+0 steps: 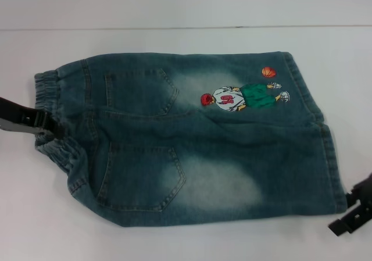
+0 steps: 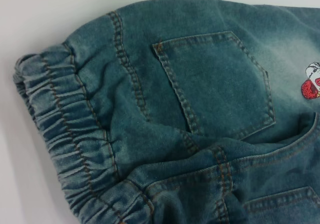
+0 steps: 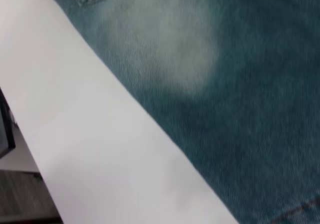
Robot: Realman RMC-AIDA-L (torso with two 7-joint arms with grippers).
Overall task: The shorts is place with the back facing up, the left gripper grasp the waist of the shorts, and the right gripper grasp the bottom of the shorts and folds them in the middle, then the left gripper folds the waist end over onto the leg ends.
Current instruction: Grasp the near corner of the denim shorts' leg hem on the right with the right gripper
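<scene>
Shorts (image 1: 192,145) lie flat; left claw (image 1: 49,127) apparently at waist (image 1: 49,89).

White table (image 1: 174,5) — plain surface, seam line across far part; dark floor (image 3: 25,199) past table edge.

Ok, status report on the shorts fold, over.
Left gripper at the waist. Right gripper by the leg ends, bottom corner. Shorts flat, pockets up, unfolded. Nothing in the way.
</scene>
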